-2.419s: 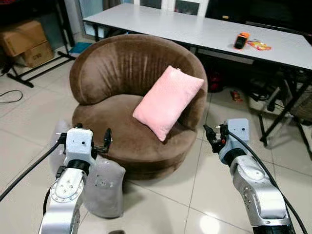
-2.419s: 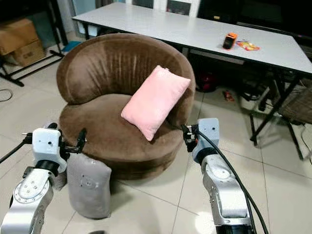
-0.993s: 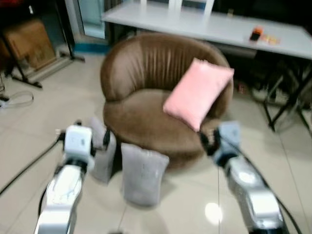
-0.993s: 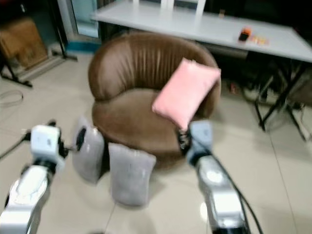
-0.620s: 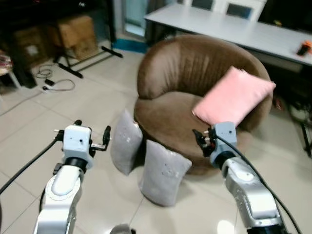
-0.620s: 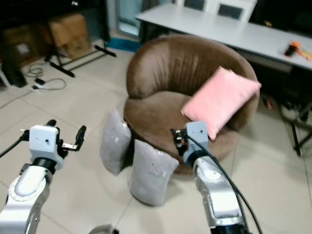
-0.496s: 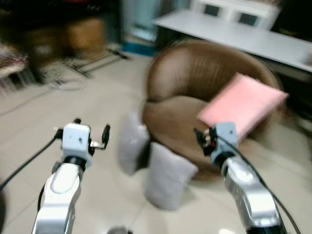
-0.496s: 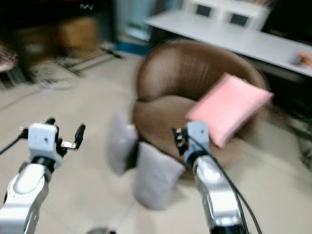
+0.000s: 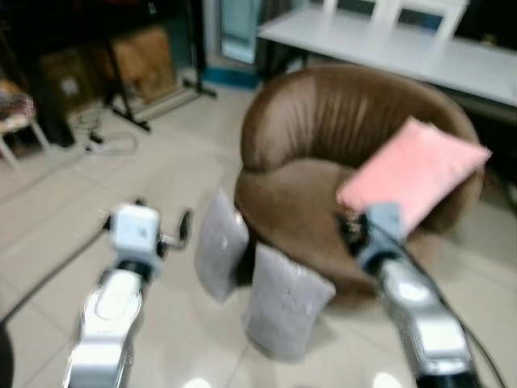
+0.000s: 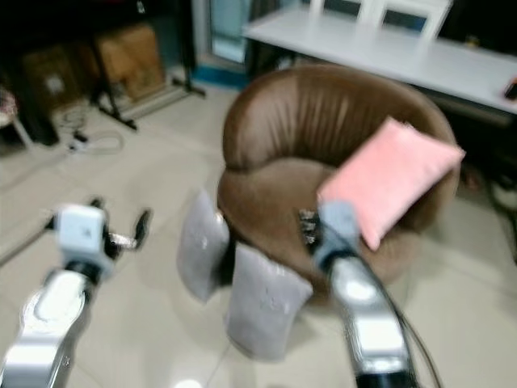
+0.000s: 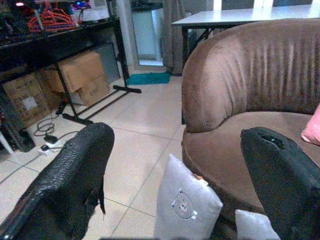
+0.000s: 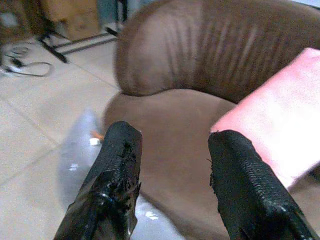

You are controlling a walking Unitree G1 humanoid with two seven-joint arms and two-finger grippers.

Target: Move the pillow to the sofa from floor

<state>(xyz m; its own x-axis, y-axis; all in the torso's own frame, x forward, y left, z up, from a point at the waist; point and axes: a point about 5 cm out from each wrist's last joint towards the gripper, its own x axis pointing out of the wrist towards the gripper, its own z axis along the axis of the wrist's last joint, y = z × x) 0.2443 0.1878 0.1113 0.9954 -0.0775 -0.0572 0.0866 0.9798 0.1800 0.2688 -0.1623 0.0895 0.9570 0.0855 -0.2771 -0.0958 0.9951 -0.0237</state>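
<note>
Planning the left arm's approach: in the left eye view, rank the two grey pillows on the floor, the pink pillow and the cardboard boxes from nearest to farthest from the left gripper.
1. Left grey pillow, on the floor just right of the open left gripper.
2. Right grey pillow, leaning on the brown sofa front.
3. Pink pillow on the sofa's right side.
4. Cardboard boxes, far left by the rack.

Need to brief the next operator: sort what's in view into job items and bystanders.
Job items: two grey pillows on the floor, one leaning on the sofa, one in front; brown sofa; left gripper and right gripper, both open, empty.

Bystanders: pink pillow, white table, cardboard boxes, floor cable.
</note>
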